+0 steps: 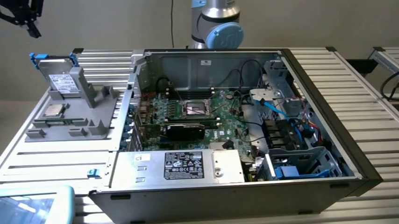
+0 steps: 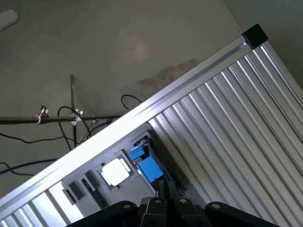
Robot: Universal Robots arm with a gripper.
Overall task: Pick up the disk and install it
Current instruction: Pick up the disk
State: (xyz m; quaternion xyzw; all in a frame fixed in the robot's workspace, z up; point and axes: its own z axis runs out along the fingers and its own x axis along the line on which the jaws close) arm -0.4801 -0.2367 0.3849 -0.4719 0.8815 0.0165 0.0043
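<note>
My jaws are pressed together and pinch nothing; they hang high above the grey holder [image 1: 81,109], well clear of it and touching no part. Looking down past them in the wrist view, the nearest thing is the disk [image 2: 147,165], its bright blue frame standing out at one end of the holder. From the exterior view the disk [image 1: 61,80] stands upright in the holder's tallest slot, label outward, the blue frame rising above the grey plastic. It is seated there and nothing is gripping it. Just beside it, lower on the same holder, lies the small square silver processor chip [image 1: 53,111], flat in its own recess and apart from the disk. The holder sits on the slatted aluminium counter [image 1: 349,84]. Beyond the holder, right beside it on the same counter, stands the open computer case [image 1: 249,116] with its board and cables bare, and the large silver box with a black label [image 1: 184,165] along the case's near wall. At the corner of the case farthest from the holder there is a metal drive cage [image 1: 305,161]; I judge that is where the disk belongs. So I judge the work barely begun: the disk is neither lifted nor fitted, and both the pick-up and the install remain.
</note>
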